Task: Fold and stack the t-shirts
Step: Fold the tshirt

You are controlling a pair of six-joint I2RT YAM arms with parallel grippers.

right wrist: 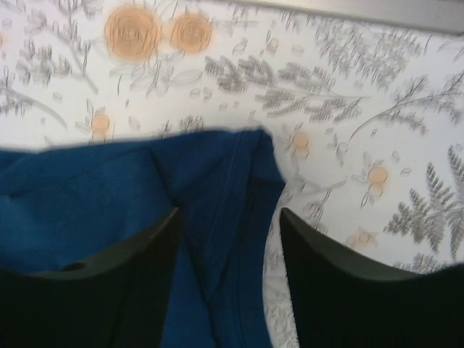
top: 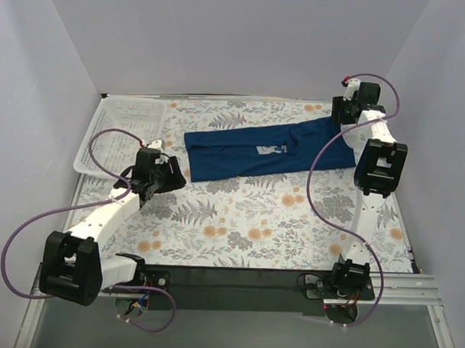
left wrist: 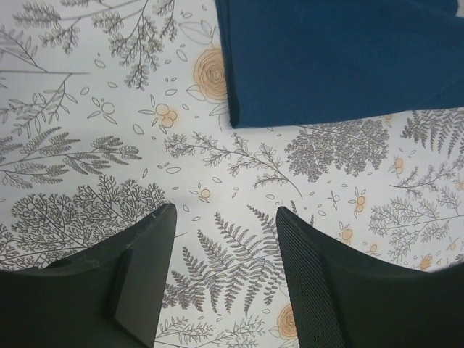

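Note:
A dark blue t-shirt (top: 268, 148) with a small white chest print lies partly folded across the far half of the floral tablecloth (top: 238, 220). My left gripper (left wrist: 225, 225) is open and empty above the cloth, just short of the shirt's near-left corner (left wrist: 239, 119); in the top view it (top: 173, 179) sits left of that corner. My right gripper (right wrist: 228, 232) is open, its jaws straddling the hemmed far-right corner of the shirt (right wrist: 239, 188); in the top view it (top: 346, 121) is at the shirt's far-right end.
A white perforated plastic basket (top: 123, 132) stands at the far left, partly off the table. White walls enclose the table on three sides. The table's back edge (right wrist: 362, 9) shows just beyond the shirt corner in the right wrist view.

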